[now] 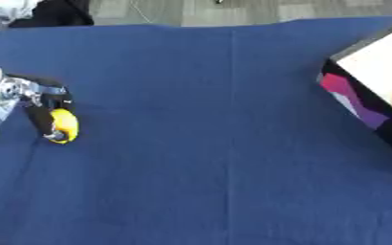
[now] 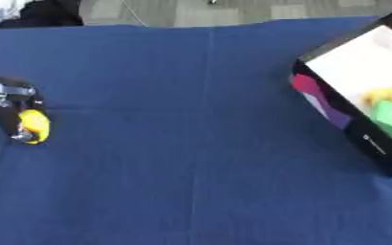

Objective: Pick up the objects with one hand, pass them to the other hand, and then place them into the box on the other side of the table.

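While the left hand (image 1: pixel 38 111) is curled around it, the yellow object (image 1: pixel 65 125) beside its fingers is judged light, smooth, best held midway.

my table (image 1: pixel 233 158) fills nearly the whole frame, covered in a dark blue cloth (image 2: pixel 191 182) with a straight crease running top to bottom near the middle. grey floor (image 1: pixel 258 9) in a strip along the top edge. dark shape (image 2: pixel 49 13) at upper left, can't tell what. light even, soft.
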Controlling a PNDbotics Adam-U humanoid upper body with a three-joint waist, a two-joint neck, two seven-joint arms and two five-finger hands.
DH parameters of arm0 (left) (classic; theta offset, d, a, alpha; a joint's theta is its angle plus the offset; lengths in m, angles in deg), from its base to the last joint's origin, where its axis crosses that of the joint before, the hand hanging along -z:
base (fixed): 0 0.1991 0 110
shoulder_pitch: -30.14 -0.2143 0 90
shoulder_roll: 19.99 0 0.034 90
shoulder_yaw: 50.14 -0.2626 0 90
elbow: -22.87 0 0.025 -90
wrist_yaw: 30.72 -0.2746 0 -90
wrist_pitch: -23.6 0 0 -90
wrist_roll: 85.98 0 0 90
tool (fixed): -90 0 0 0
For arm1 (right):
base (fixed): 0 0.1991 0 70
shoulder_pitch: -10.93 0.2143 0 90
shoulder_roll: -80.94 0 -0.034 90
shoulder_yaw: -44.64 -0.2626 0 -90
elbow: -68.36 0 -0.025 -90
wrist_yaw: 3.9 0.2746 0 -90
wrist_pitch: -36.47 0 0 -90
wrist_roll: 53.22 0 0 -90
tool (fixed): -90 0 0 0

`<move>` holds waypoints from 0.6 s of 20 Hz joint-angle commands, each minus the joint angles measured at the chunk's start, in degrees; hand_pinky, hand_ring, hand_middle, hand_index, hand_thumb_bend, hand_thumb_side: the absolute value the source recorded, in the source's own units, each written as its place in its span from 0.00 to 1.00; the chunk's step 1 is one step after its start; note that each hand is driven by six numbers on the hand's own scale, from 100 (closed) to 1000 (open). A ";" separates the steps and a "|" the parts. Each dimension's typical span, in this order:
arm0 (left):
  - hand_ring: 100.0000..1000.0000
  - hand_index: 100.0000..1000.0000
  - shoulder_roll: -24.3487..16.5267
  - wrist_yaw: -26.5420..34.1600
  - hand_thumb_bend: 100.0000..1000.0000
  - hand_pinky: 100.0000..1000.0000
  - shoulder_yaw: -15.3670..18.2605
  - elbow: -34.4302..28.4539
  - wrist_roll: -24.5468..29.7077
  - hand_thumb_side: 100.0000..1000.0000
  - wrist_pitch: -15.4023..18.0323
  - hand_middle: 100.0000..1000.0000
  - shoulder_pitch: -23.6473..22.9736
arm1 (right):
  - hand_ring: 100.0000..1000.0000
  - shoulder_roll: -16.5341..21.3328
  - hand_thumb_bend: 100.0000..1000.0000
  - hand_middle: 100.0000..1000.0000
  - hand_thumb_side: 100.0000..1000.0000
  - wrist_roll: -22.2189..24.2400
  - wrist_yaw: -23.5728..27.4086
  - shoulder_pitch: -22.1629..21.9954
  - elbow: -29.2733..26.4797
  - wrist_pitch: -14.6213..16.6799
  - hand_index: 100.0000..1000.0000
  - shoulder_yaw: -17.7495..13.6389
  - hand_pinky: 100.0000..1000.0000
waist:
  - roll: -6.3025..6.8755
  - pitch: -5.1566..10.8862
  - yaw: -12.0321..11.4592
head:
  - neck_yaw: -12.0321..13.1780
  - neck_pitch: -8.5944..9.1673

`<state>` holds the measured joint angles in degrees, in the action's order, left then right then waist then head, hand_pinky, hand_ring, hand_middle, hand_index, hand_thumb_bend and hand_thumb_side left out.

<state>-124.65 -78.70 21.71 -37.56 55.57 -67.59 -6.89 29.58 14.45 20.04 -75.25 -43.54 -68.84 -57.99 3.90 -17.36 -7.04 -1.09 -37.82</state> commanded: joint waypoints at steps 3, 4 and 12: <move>0.71 0.52 -2.51 4.22 0.20 0.73 2.32 -6.34 0.16 0.00 -0.76 0.61 0.64 | 0.72 1.21 0.57 0.60 0.08 -0.12 -0.36 -0.09 -1.26 0.20 0.83 -0.89 0.80 | 0.17 1.46 -0.23 | -0.02 0.47; 0.69 0.51 -2.73 5.92 0.17 0.72 2.96 -8.32 -0.33 0.00 -1.55 0.60 0.48 | 0.72 1.24 0.57 0.61 0.08 -0.10 -0.30 -0.03 -1.44 0.27 0.83 -0.87 0.80 | 0.12 1.50 -0.31 | -0.06 0.50; 0.60 0.49 -3.00 22.83 0.05 0.67 6.30 -20.40 -10.92 0.02 -8.76 0.56 -2.37 | 0.73 2.00 0.59 0.61 0.09 0.87 0.02 1.26 -2.67 1.34 0.83 -0.21 0.80 | -0.32 1.75 -0.66 | -0.93 0.66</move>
<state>-125.45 -58.37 26.79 -55.65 46.56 -75.50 -9.97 29.59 15.22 20.04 -74.49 -45.09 -67.94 -57.77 3.88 -17.35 -7.59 -1.74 -37.81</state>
